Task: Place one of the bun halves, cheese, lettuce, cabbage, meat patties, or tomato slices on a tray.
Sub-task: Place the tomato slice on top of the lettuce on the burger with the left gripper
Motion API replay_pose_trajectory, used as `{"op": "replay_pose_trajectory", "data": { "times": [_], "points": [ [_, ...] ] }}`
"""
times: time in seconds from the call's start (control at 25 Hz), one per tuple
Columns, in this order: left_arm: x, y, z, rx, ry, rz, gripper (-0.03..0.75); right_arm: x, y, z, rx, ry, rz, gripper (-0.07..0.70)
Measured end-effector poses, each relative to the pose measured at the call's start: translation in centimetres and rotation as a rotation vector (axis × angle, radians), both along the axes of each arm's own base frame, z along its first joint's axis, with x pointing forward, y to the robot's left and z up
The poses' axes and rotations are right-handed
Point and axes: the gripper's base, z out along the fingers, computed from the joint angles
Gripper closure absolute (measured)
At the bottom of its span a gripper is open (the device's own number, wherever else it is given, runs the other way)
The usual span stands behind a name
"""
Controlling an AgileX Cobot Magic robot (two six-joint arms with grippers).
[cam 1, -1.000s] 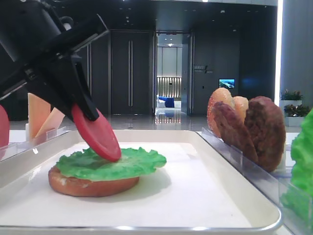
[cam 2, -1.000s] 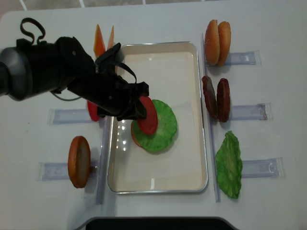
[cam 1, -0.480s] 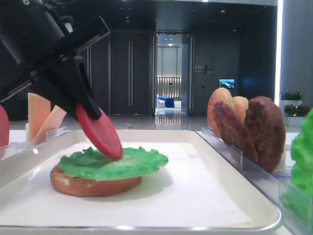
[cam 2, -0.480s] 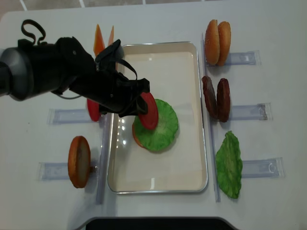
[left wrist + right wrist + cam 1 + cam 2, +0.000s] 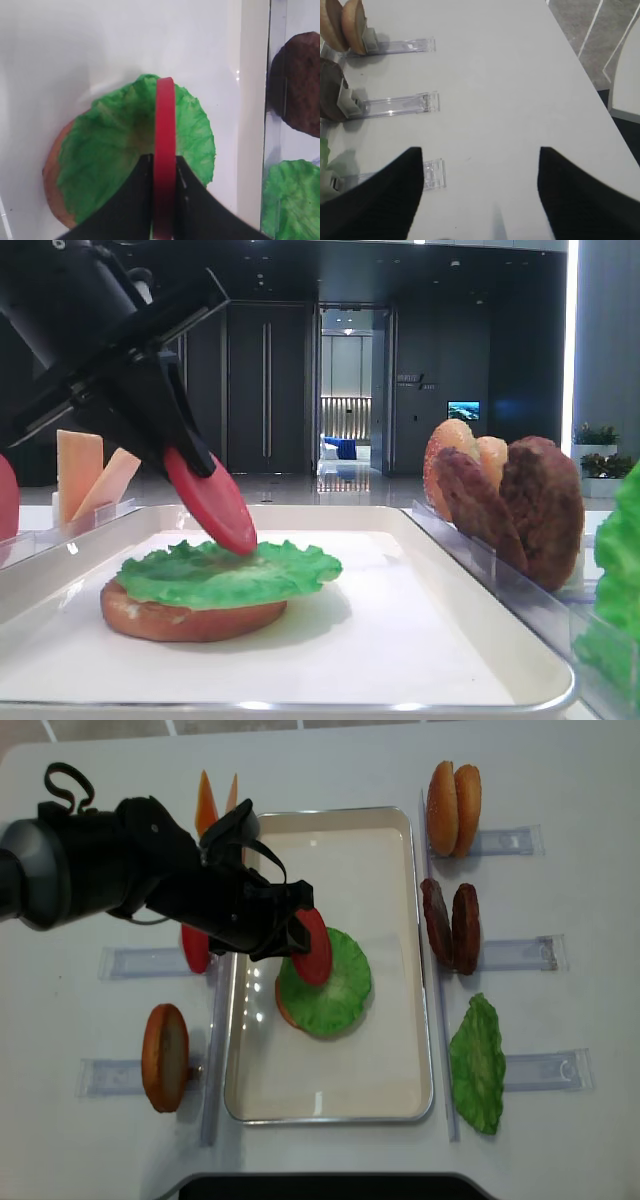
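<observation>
While the left gripper has its fingers clamped on a tomato slice, that slice stands tilted on edge with its lower rim touching the lettuce near the leaf's 11 o'clock side in the overhead view. From the left wrist view the slice shows edge-on as a red band between the two black fingers, over the middle of the green leaf. The lettuce lies flat on a bun half, whose brown rim peeks out at the leaf's 8 o'clock edge, and both sit on the tray, a little below its centre.

Outside the tray, seen from overhead, the cheese stands at the tray's 10 o'clock corner as two slices on edge. A second tomato slice stands in a clear holder at 9 o'clock, partly behind the arm. Another bun half stands on edge at 8 o'clock. On the far side, two more bun halves stand together at 1 o'clock, the meat patties stand as a pair at 3 o'clock, and a spare lettuce leaf leans at 4 o'clock. All of it rests on the white counter.

The right gripper hangs over bare counter, its dark fingers spread wide with nothing between them.
</observation>
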Motion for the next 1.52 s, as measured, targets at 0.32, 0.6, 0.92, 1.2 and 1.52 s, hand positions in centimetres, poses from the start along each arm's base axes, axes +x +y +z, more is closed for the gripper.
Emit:
{"op": "replay_pose_trajectory", "data": {
  "times": [0.32, 0.6, 0.92, 1.2, 1.52],
  "points": [
    [0.06, 0.00, 0.02, 0.000, -0.008, 0.000, 0.659, 0.00, 0.00, 0.00, 0.000, 0.000, 0.000, 0.167],
    [0.17, -0.25, -0.45, -0.014, -0.002, -0.015, 0.659, 0.00, 0.00, 0.00, 0.000, 0.000, 0.000, 0.167],
    [0.08, -0.73, -0.24, -0.076, 0.006, -0.027, 0.659, 0.00, 0.00, 0.00, 0.000, 0.000, 0.000, 0.167],
    [-0.35, -0.89, -0.24, -0.088, 0.039, -0.062, 0.659, 0.00, 0.00, 0.00, 0.000, 0.000, 0.000, 0.167],
    [-0.49, -0.89, -0.27, -0.084, 0.047, -0.079, 0.659, 0.00, 0.00, 0.00, 0.000, 0.000, 0.000, 0.167]
  ]
}}
